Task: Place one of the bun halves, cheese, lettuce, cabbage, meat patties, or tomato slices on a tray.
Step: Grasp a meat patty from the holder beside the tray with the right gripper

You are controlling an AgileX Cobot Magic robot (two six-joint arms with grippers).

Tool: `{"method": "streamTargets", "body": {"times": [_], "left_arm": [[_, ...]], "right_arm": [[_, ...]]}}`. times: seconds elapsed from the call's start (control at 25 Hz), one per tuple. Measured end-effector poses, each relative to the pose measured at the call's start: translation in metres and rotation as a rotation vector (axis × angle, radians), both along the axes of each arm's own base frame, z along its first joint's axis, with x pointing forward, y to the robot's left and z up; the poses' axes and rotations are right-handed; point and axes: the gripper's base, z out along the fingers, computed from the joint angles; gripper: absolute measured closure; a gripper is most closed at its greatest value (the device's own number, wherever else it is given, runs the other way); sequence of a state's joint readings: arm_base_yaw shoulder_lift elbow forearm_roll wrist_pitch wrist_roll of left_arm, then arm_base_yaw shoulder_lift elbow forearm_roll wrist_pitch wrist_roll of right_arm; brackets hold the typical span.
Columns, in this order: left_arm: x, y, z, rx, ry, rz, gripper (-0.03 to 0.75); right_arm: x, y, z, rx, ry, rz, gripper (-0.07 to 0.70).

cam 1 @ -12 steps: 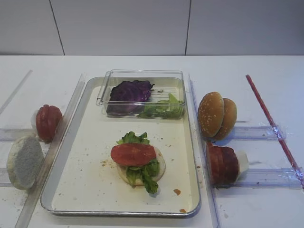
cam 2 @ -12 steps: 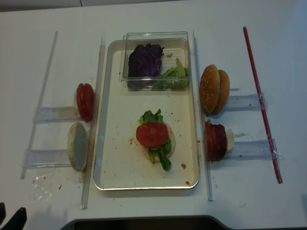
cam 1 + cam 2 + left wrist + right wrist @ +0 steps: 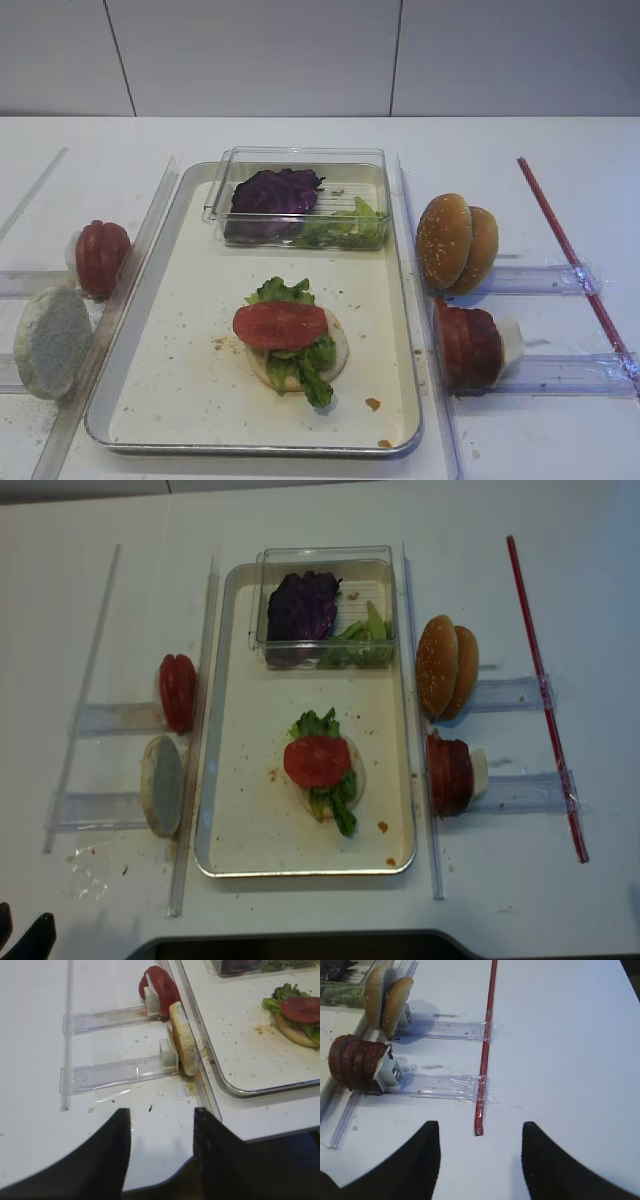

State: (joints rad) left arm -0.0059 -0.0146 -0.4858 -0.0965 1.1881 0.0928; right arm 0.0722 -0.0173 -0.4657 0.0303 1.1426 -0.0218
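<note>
Nothing has moved since half a second ago; both tools hover empty.
High view: tomato slice (image 3: 281, 325) and lettuce (image 3: 300, 365) top a bun half (image 3: 335, 350) on the tray (image 3: 250, 445). Right wrist: right tool (image 3: 480, 1157) spread wide over bare surface (image 3: 560, 1035) near meat patties (image 3: 355, 1062). Left wrist: left tool (image 3: 161, 1147) parted, low.

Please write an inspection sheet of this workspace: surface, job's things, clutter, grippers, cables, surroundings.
Surface: white table, crumbs near its front left.
Job's things: rectangular silver-rimmed metal tray holds pale bun half under green lettuce and red tomato slice; purple cabbage in clear plastic box; sesame buns and brown patties upright in clear holders.
Clutter: red rod.
Grippers: left gripper open, empty; right gripper open, empty.
Cables: nothing seen.
Surroundings: white wall panels.
</note>
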Motion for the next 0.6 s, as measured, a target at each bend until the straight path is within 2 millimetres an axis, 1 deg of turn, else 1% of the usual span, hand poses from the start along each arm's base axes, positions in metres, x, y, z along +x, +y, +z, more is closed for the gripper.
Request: {"method": "streamTargets", "body": {"times": [0.2,0.32,0.44,0.6], "left_arm": [[0.000,0.000,0.000,0.000,0.000,0.000,0.430],[0.000,0.000,0.000,0.000,0.000,0.000,0.430],[0.000,0.000,0.000,0.000,0.000,0.000,0.430],[0.000,0.000,0.000,0.000,0.000,0.000,0.430]], "right_arm": [[0.000,0.000,0.000,0.029,0.006,-0.019,0.230],[0.005,0.000,0.001,0.065,0.049,-0.046,0.230],[0.012,0.001,0.008,0.079,0.105,-0.054,0.230],[0.027,0.006,0.026,0.106,0.199,-0.040,0.230]]}}
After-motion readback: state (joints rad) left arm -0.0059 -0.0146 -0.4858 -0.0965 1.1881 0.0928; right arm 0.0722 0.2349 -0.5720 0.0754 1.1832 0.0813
